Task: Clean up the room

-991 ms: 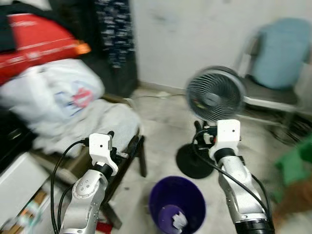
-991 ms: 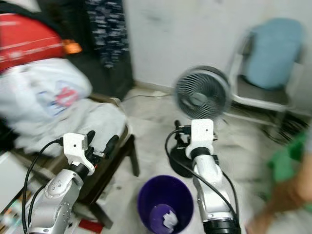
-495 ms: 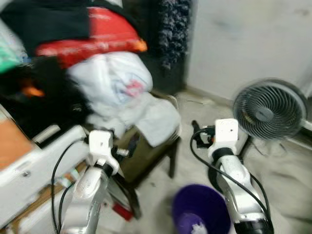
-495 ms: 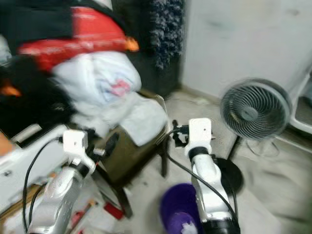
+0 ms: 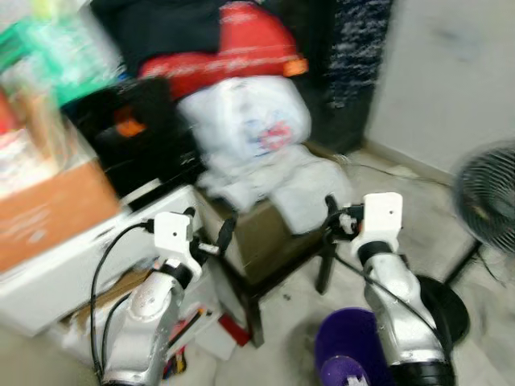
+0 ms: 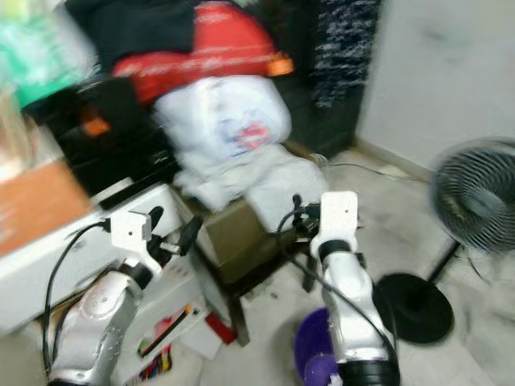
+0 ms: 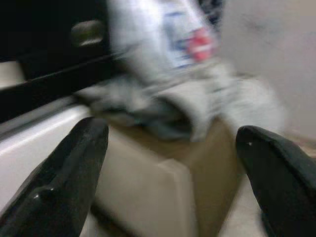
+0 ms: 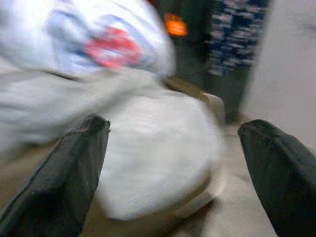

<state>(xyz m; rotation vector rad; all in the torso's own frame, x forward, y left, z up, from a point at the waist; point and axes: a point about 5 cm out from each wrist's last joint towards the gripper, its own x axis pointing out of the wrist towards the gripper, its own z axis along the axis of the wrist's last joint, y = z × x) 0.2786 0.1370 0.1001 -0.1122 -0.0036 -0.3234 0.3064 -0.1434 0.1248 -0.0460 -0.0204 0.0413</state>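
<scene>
Blurred view. Grey cloth (image 5: pixel 302 189) heaped on a chair (image 5: pixel 265 241), under a white bag (image 5: pixel 249 121). Left gripper (image 7: pixel 173 163) & right gripper (image 8: pixel 173 168) spread wide, empty, just before chair. Cloth prob. soft, light; pinch hanging edge.

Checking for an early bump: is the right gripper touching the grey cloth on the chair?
Apart. In the right wrist view the right gripper has its fingers spread wide, with the grey cloth lying beyond them.

All views motion-blurred. Purple bin (image 5: pixel 350 358) cut off by the lower edge, partly hidden behind the right arm. Fan (image 5: pixel 485 193) cropped at the right edge. Print on the white bag (image 5: pixel 249 129) illegible. Upper-left shelf items (image 5: pixel 48 56) unidentifiable.
</scene>
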